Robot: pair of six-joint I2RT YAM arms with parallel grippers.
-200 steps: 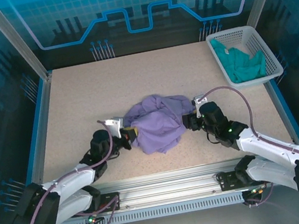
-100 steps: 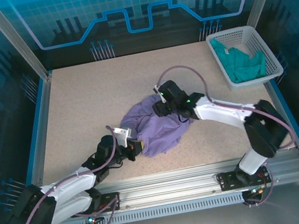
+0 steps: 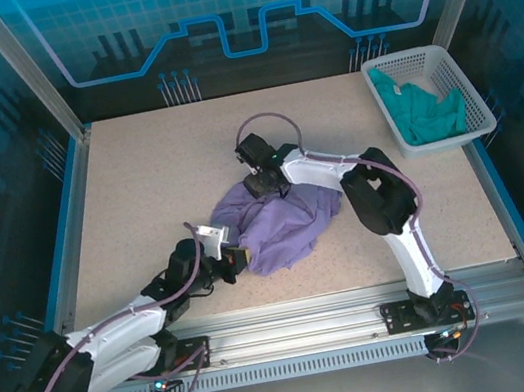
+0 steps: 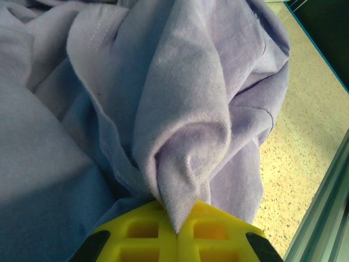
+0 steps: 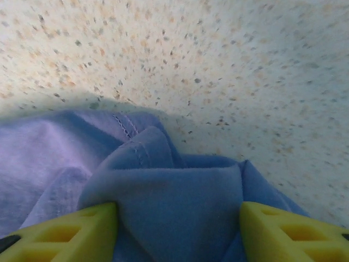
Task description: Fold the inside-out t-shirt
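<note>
I see the lavender-purple t-shirt (image 3: 281,218) at centre frame on a beige, speckled table (image 3: 157,174). Upper right, a white basket (image 3: 458,85) holds a teal-green garment (image 3: 420,112). The gripper fingers (image 4: 218,237) look bright yellow in my wrist views.

1. You have swung the right gripper (image 3: 261,178) from the right side of the inside-out t-shirt (image 3: 282,221) across to its far edge (arm now folded back sharply).
2. Your left gripper (image 3: 236,256) has slid slightly toward you, dragging its pinched fold along.
3. The shirt now bunches differently.
</note>
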